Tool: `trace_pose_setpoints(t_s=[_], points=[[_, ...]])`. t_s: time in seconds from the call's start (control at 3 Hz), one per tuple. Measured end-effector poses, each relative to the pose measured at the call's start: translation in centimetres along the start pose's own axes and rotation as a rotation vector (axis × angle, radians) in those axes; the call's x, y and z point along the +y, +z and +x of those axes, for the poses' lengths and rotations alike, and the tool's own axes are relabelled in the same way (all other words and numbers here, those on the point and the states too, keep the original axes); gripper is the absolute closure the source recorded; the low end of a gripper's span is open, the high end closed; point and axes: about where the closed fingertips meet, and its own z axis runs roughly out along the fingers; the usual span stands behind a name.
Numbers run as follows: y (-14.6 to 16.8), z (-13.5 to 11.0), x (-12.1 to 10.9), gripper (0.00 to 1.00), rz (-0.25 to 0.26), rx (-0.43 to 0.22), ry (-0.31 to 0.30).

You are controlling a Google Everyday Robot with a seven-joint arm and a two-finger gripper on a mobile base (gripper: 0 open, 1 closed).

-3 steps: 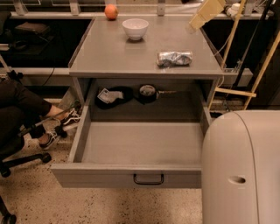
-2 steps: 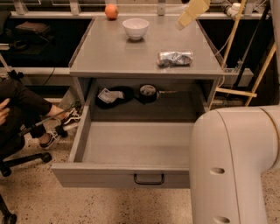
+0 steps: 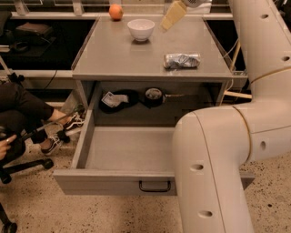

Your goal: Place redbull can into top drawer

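Observation:
The redbull can (image 3: 182, 60), silvery with dark patches and dented, lies on its side on the right part of the grey cabinet top (image 3: 113, 59). The top drawer (image 3: 132, 157) is pulled wide open below, its front part bare and dark items at the back, with a dark bail handle (image 3: 155, 186) on the front panel. My gripper (image 3: 172, 16) hangs above the back of the cabinet top, just right of the white bowl and behind and left of the can, apart from it. My white arm (image 3: 227, 136) fills the right side and hides the drawer's right part.
A white bowl (image 3: 141, 29) and an orange fruit (image 3: 116, 12) sit at the back of the cabinet top. Dark items (image 3: 136, 98) lie in the shaded back of the drawer. A seated person's legs and shoes (image 3: 41, 127) and a chair base are at the left.
My arm has swung leftward and closer across the right of the view. The gripper has moved left, from beyond the can's far right toward the bowl. The can has not moved.

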Motion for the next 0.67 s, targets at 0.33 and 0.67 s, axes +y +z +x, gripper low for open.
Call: trace_pose_setpoints(t_s=[0.33, 0.67], points=[[2.8, 2.7, 4.2, 0.00, -0.165, 0.011, -0.096], [3.0, 7.8, 7.6, 0.00, -0.325, 0.054, -0.133]])
